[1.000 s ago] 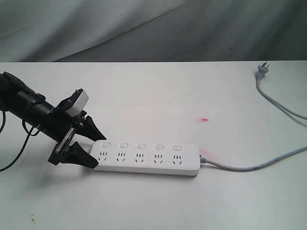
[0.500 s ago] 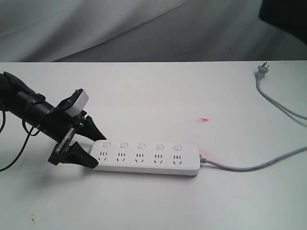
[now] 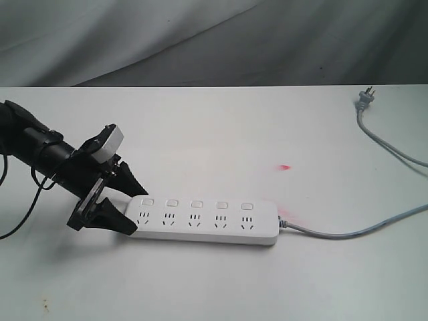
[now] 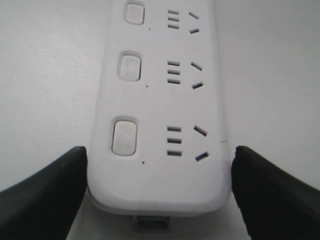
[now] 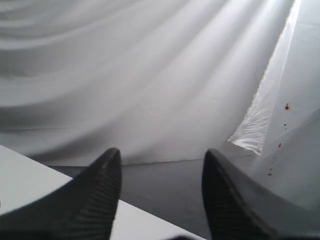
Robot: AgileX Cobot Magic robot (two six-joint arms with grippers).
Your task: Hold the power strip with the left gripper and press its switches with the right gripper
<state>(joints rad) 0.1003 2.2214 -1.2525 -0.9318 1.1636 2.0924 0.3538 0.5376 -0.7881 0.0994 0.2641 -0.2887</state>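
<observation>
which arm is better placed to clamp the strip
Left. The left gripper has a finger on each side of the strip at its end, though contact is unclear. The right gripper is open, faces the backdrop, and is absent from the exterior view.

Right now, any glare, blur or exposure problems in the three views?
Exterior view: even, soft light; the long flat white plastic power strip has low contrast against the white table, thin shadow only. Left wrist view: strip sharp, black wedge fingers underexposed, no detail. Right wrist view: grey draped backdrop, one blown-out bright band at its edge.
</observation>
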